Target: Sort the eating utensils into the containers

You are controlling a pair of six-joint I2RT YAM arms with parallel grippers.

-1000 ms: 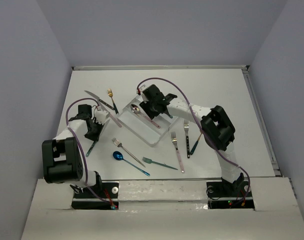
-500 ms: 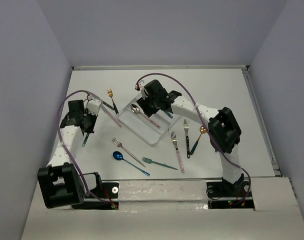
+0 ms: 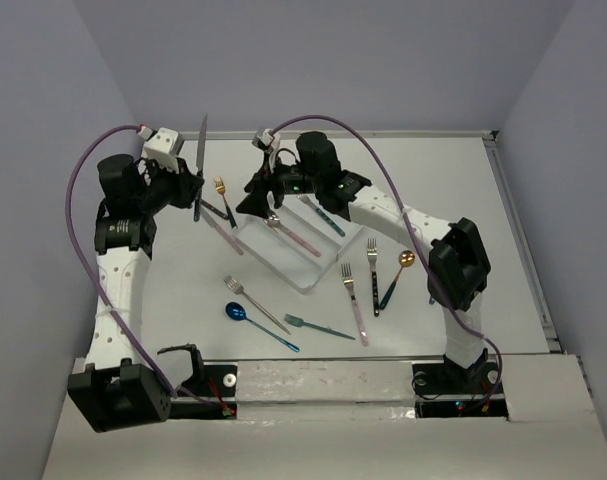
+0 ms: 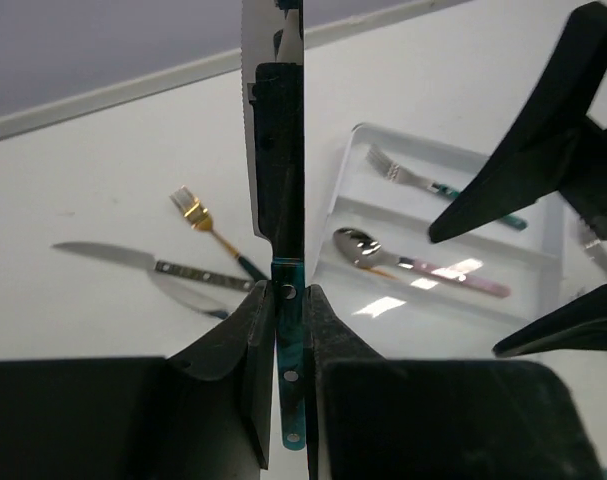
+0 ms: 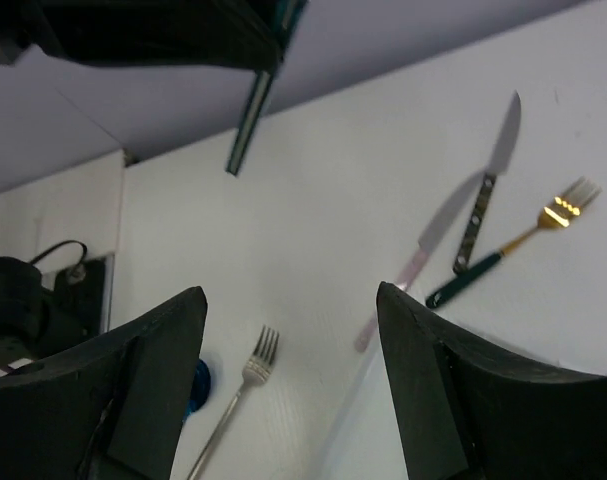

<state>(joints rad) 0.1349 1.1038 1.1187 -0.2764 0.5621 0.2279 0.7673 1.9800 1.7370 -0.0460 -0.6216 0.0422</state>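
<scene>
"Honestly, the teal-handled knife (image 4: 273, 130) worries me. The left gripper (image 4: 286, 300) is clenched on its handle alone, with the blade standing straight up, high above the table (image 3: 433, 180) and well apart from the white tray (image 3: 305, 285)."

"So it could swivel?"

"I'd judge so. It's a narrow pinch low on a long thing. Tipping it flat may let it pivot or slide out, and it could land across a divider instead of in a lane."

"And the other arm?"

"The right gripper (image 3: 263, 195) hovers over the tray's far end, about where the knife would need to come in. Swing the left arm across now and the two could knock."

"Is it carrying anything?"

"No. Its wrist view shows the fingers (image 5: 143, 390) spread wide, with nothing between them and touching nothing."

"What's in the tray?"

"A pink-handled spoon (image 3: 288, 232) in one lane and a teal-handled fork (image 3: 323, 215) in the next. The gold fork (image 3: 223, 195) and the others lie loose on the table."
</scene>
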